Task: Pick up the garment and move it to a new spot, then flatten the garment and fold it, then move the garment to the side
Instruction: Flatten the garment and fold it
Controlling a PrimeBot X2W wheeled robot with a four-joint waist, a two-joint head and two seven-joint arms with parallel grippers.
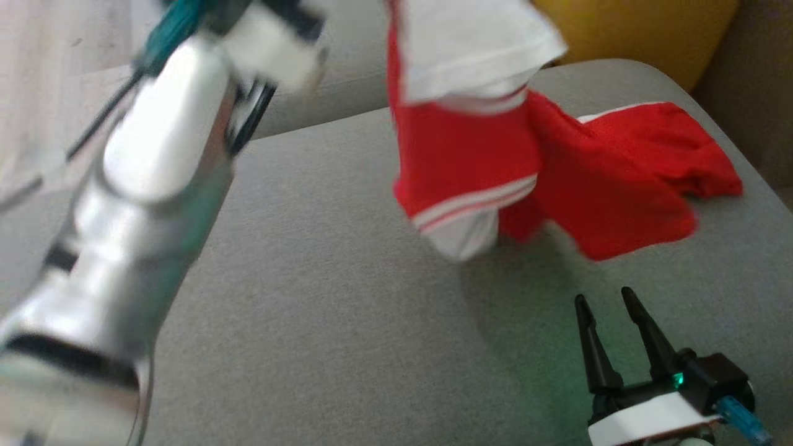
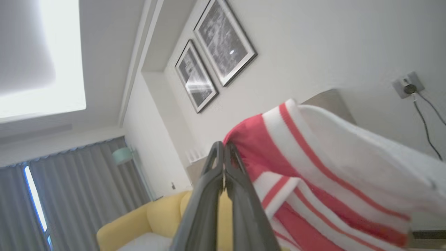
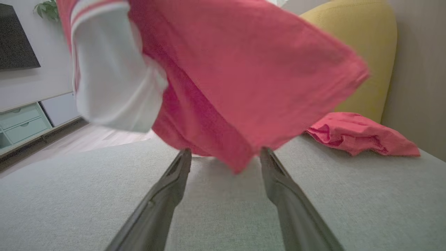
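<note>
The grey sofa seat (image 1: 322,297) spreads out under both arms, and a yellow cushion (image 1: 632,31) stands beyond the right gripper, past the far edge of the seat.

The garment (image 1: 471,161), red with white sleeves and striped trim, hangs down from the left gripper. It is lifted clear. A separate red cloth lies on the seat ahead of the right gripper and off to its right. A white cuff dangles low, close above the seat, ahead of the right fingertips and a little to their left.

The pale left forearm (image 1: 148,186) rises steeply and is blurred, so it looks to be moving.

The right gripper (image 1: 603,297) sits low over the seat with its fingers spread wide and nothing between them. The hanging cloth is just ahead of their tips.

The left gripper (image 2: 223,150) has its fingers pressed together, pinching a small bit of the garment's red edge right at the tips.

So slight a hold is the main risk. A quick swing could pull the cloth free and drop it in a heap. The hanging end could also bunch or twist under the rest on set-down, making the flattening harder. The right fingers could snag the hem if the cloth sweeps across them.
</note>
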